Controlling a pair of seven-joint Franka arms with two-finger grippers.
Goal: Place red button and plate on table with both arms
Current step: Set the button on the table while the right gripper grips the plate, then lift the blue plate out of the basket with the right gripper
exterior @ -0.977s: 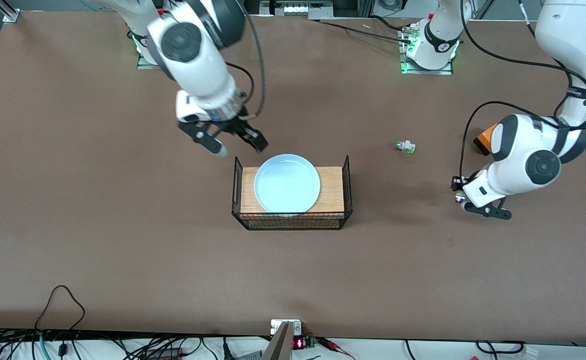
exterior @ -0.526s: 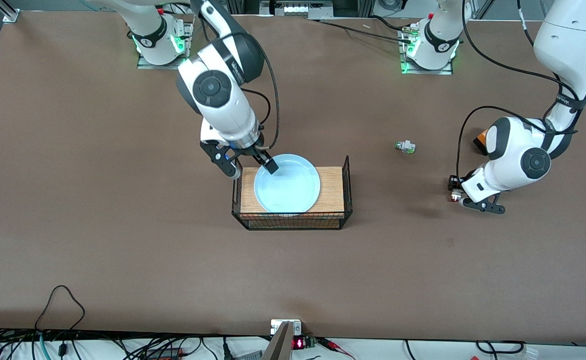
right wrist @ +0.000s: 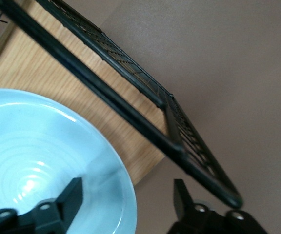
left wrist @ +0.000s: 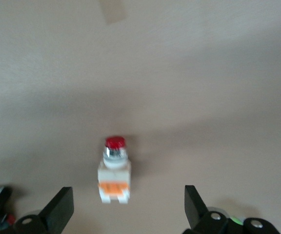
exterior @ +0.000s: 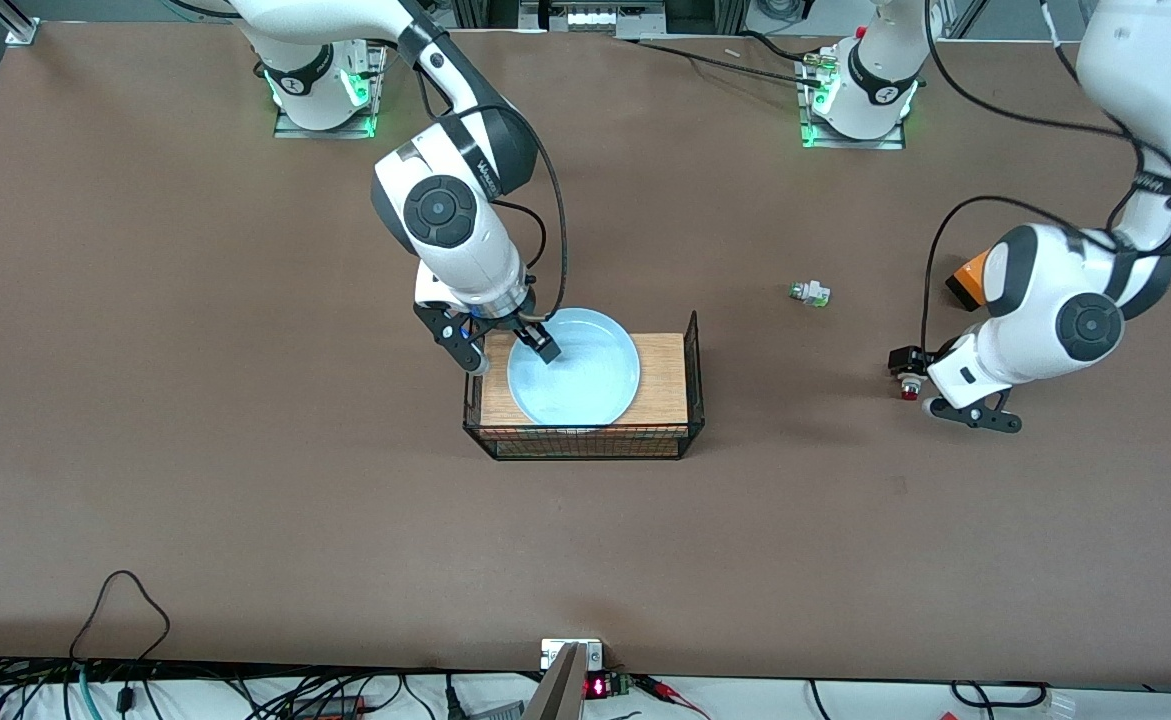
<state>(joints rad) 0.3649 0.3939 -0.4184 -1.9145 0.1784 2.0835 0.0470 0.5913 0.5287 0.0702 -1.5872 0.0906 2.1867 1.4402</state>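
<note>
Two steps run together on the worktop. Plate sits on the rack; right hand straddles its rim, spread; next, pinch and lift. Left hand, spread, hovers over the red button lying on the worktop.

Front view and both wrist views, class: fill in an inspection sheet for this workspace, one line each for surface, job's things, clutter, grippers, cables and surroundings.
Surface: brown table, flat and matte.
Job's things: red button lies on the table toward the left arm's end; blue plate sits on the wood-topped wire rack mid-table.
Clutter: small white-and-green part and an orange block on the table.
Grippers: left gripper open over the red button, not gripping it; right gripper open, straddling the plate's rim.
Cables: black loop at the table edge nearest the camera; cables trail from both arms.
Surroundings: arm bases with green lights.
</note>
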